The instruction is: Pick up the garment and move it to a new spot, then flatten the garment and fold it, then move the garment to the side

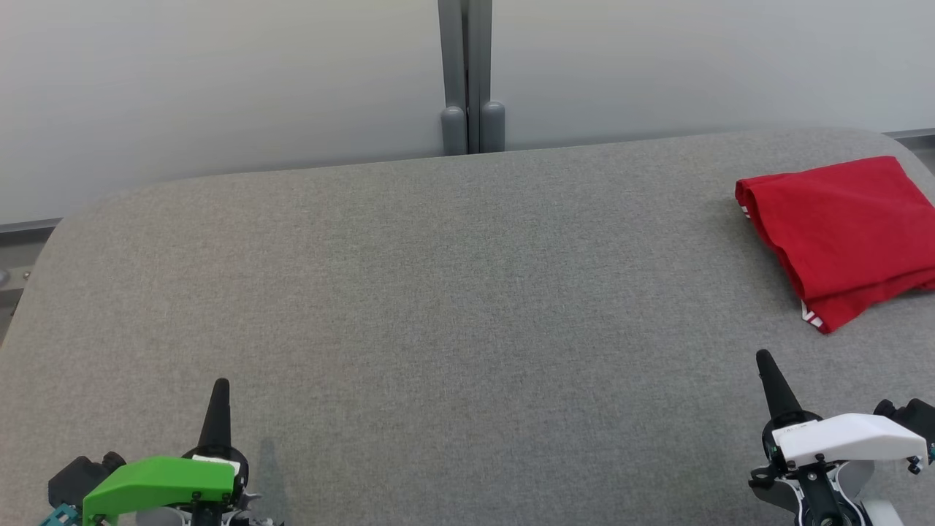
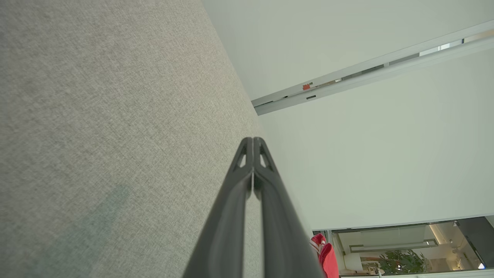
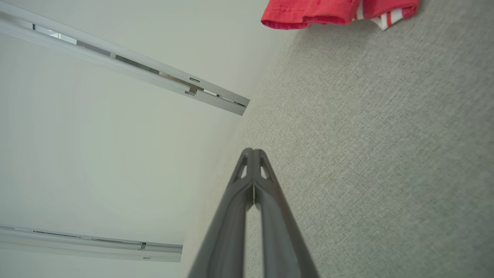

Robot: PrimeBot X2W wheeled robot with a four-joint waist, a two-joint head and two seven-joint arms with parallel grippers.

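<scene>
We see the red folded cloth garment [image 1: 840,237] at the upper right of the head view, lying on the grey woven-fabric tabletop [image 1: 438,292] close to its rounded far right corner, its right side cut off by the frame edge. It is folded into a roughly rectangular, fairly flat bundle set at a slant, with a rounded fold along its left side and several layers showing along the lower edge. A bit of white-and-red striped trim peeks out at its lower left corner and again on the left edge. In the right wrist view the garment sits along the top of the frame, showing a stitched red hem and the same striped trim on the grey cloth. In the left wrist view only a sliver of red shows at the bottom, just right of the fingers. The left gripper [image 1: 221,385], under its bright green plastic cover [image 1: 161,482], sits at the lower left of the head view with its two dark fingers pressed together, holding nothing. The right gripper [image 1: 764,358], under a white plastic cover [image 1: 847,435], sits at the lower right, its fingers likewise pressed together and empty, apart from the garment above it in the frame.
</scene>
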